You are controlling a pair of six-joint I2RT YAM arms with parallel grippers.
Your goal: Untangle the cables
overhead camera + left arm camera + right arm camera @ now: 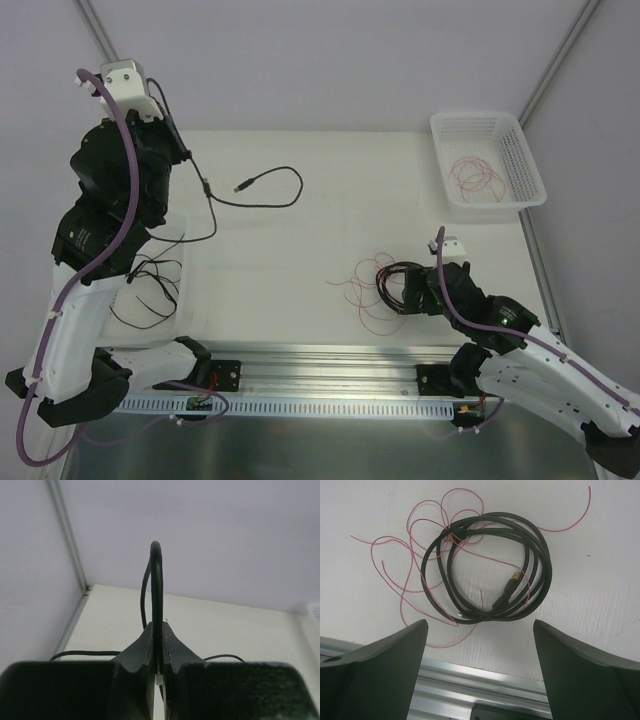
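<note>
Table [300,240]: white, flat, with a metal rail [330,352] along the near edge.
Far right: white mesh basket [480,122], standing at the corner.
Near right: coiled black cable [542,565], with a red wire [445,526] tangled through and spread around it.
Far left of centre: black cable [262,206] held up in the left gripper, one open loop, plug ends near each other.
Near left: thin black wires [150,275], jumbled.

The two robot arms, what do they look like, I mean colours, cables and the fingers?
The left arm and right arm both have white shells with black joints. A thick purple cable runs along the outside of each. The left gripper and right gripper have dark, matte, wedge-shaped fingers.
</note>
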